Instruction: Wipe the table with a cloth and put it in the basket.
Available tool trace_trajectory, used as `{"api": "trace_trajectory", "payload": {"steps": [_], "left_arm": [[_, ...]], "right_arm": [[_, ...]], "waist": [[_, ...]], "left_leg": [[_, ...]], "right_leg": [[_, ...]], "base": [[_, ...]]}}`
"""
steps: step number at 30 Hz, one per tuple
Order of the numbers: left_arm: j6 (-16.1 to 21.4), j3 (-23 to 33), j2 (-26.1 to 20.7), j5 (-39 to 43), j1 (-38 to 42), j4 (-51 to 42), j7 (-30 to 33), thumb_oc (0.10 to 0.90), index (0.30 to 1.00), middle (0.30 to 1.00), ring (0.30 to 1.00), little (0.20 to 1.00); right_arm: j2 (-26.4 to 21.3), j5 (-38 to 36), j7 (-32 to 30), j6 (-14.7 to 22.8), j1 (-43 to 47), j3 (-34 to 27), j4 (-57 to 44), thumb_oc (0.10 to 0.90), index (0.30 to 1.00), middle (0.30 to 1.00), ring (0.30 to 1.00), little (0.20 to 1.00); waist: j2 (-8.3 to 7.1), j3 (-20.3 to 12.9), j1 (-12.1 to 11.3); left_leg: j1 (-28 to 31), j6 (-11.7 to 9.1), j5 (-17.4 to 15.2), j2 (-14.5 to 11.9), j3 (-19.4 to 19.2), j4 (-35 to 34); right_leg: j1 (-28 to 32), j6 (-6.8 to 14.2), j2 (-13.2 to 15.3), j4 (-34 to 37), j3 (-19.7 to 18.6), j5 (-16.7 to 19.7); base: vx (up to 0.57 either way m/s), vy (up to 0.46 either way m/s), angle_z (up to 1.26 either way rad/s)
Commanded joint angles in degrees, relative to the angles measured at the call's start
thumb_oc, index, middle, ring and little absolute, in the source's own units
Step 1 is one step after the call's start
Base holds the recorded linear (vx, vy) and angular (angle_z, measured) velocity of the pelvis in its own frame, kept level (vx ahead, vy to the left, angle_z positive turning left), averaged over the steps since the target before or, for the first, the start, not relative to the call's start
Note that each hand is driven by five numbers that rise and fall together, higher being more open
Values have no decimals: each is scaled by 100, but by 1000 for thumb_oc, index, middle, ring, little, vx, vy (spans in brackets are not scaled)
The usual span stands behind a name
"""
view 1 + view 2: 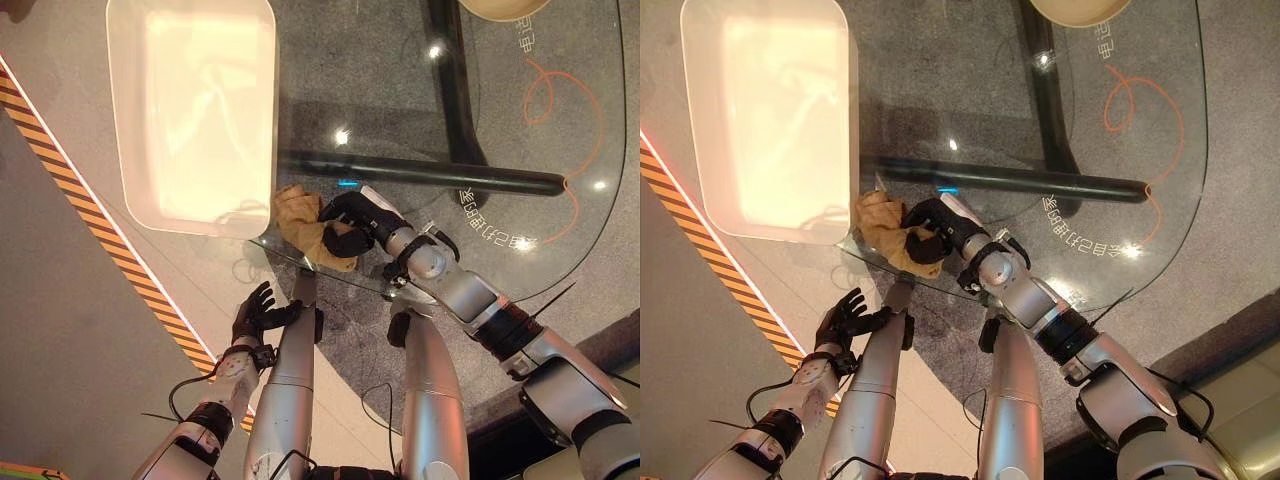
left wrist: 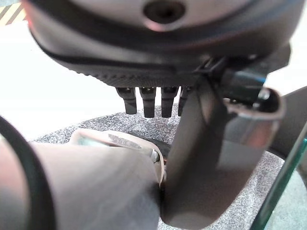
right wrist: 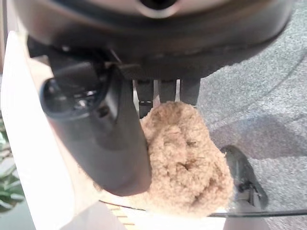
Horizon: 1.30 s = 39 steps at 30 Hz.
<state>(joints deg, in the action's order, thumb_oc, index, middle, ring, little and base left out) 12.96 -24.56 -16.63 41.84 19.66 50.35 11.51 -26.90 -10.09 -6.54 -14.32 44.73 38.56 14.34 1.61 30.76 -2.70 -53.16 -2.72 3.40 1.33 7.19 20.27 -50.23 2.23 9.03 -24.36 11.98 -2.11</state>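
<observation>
Glass table [image 1: 520,130] edge: right hand [image 1: 352,222] curled on tan cloth [image 1: 302,224] (bunched for carrying), just right of white basket [image 1: 130,150]. Left hand [image 1: 258,312] idle, fingers loosely spread, holding nothing.

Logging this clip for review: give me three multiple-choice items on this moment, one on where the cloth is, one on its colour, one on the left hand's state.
1. Where is the cloth?
A. at the glass table's near edge, beside the white basket
B. inside the basket
C. on the floor

2. What colour is the cloth?
A. blue
B. tan
C. white

3. What is the left hand doing?
A. gripping the cloth
B. resting in the basket
C. open and holding nothing, below the table edge

Answers: 1 A, the cloth lies on the glass next to the basket's rim; 2 B, the right wrist view shows tan pile under the right hand; 3 C, its fingers are spread.
</observation>
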Motion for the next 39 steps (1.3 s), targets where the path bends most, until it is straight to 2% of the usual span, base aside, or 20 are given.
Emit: {"api": "trace_trajectory", "payload": {"steps": [1, 7, 8, 11, 22, 29, 30, 31, 32, 33, 36, 37, 38, 39], "left_arm": [[24, -195, 178, 38, -1119, -107, -12, 800, 900, 900, 900, 900], [79, -152, 272, 27, -1161, -56, 48, 800, 900, 900, 900, 900], [79, -153, 272, 27, -1161, -56, 48, 800, 900, 900, 900, 900], [94, -77, 293, 13, -1183, -17, 28, 800, 900, 900, 900, 900], [132, 21, 289, 69, -1209, 68, -42, 800, 900, 900, 900, 900], [188, 82, 274, 101, -1258, 90, -75, 800, 900, 900, 900, 900], [207, 120, 261, 113, -1161, 89, -90, 800, 900, 900, 900, 900], [202, 125, 263, 119, -1165, 76, -81, 800, 900, 900, 900, 900], [206, 104, 268, 128, -1264, 99, -91, 800, 900, 900, 900, 900], [208, 137, 263, 130, -1163, 87, -85, 800, 900, 900, 900, 900], [197, 132, 273, 140, -1156, 59, -60, 800, 900, 900, 900, 900], [194, 100, 284, 148, -1251, 63, -53, 800, 900, 900, 900, 900], [196, 125, 283, 159, -1152, 46, -49, 800, 900, 900, 900, 900], [197, 122, 287, 164, -1146, 53, -51, 800, 900, 900, 900, 900]], "right_arm": [[-108, 527, -1226, 98, -194, -622, -274, 100, 300, 300, 300, 200], [-270, 632, -2433, -21, -160, -1312, -221, 100, 300, 300, 300, 200], [-270, 632, -2434, -22, -161, -1312, -223, 100, 300, 300, 300, 200], [-477, 633, -2965, -101, -153, -1698, -217, 100, 300, 300, 300, 200], [-1011, 285, -3855, 32, -383, -2361, -82, 100, 300, 300, 300, 200], [-1200, 14, -4359, 248, -622, -2708, -37, 100, 300, 300, 300, 200], [-1238, -59, -4527, 338, -600, -2824, -40, 100, 300, 300, 300, 200], [-1250, -107, -4620, 419, -667, -2911, -39, 100, 300, 300, 300, 200], [-1254, -149, -4682, 506, -812, -2951, -1, 100, 300, 300, 300, 200], [-1281, -156, -4728, 543, -758, -3021, -8, 100, 300, 300, 300, 200], [-1270, -227, -4956, 713, -867, -3129, -21, 100, 300, 300, 300, 200], [-1242, -241, -4996, 744, -957, -3109, -7, 100, 300, 300, 300, 200], [-1247, -308, -5143, 849, -900, -3200, -37, 100, 300, 300, 300, 200], [-1219, -357, -5244, 947, -917, -3243, -40, 100, 300, 300, 300, 200]], "waist": [[93, -96, -123], [74, -96, -58], [74, -96, -59], [54, -96, -11], [33, -96, 138], [40, -96, 224], [31, -96, 259], [33, -96, 279], [45, -96, 281], [35, -96, 305], [53, -96, 325], [68, -96, 313], [66, -96, 332], [71, -96, 336]], "left_leg": [[11, 527, -404, 98, -879, 378], [27, 552, -474, 80, -865, 406], [28, 552, -474, 80, -866, 406], [73, 565, -504, 77, -865, 380], [81, 561, -587, 51, -898, 432], [68, 551, -579, 32, -957, 410], [-114, 575, -396, 38, -1018, 358], [-101, 574, -399, 37, -1030, 354], [99, 543, -585, 22, -994, 393], [-89, 569, -401, 35, -1043, 347], [-67, 567, -395, 37, -1061, 319], [122, 538, -575, 23, -1020, 354], [-62, 561, -393, 39, -1070, 309], [-65, 559, -396, 43, -1069, 315]], "right_leg": [[-242, 200, -212, 250, -521, 708], [-237, 205, -271, 230, -601, 690], [-237, 205, -271, 230, -601, 690], [-204, 211, -312, 260, -644, 691], [-218, 211, -347, 280, -757, 679], [-245, 206, -354, 320, -802, 700], [-409, 162, -329, 403, -780, 864], [-402, 162, -333, 405, -790, 864], [-222, 207, -358, 344, -834, 700], [-391, 166, -331, 421, -807, 868], [-374, 169, -321, 452, -816, 874], [-202, 210, -346, 390, -849, 709], [-367, 170, -314, 475, -821, 878], [-366, 172, -312, 479, -824, 879]], "base": [[0, 0, 0], [0, 0, 0], [0, 0, 0], [11, -6, -4], [1, 0, -4], [-12, 0, -7], [-70, 6, -4], [-9, 5, -11], [-5, 2, -13], [-5, 1, -15], [-7, 3, -3], [0, 0, 0], [0, 0, 0], [-10, 12, -3]]}}
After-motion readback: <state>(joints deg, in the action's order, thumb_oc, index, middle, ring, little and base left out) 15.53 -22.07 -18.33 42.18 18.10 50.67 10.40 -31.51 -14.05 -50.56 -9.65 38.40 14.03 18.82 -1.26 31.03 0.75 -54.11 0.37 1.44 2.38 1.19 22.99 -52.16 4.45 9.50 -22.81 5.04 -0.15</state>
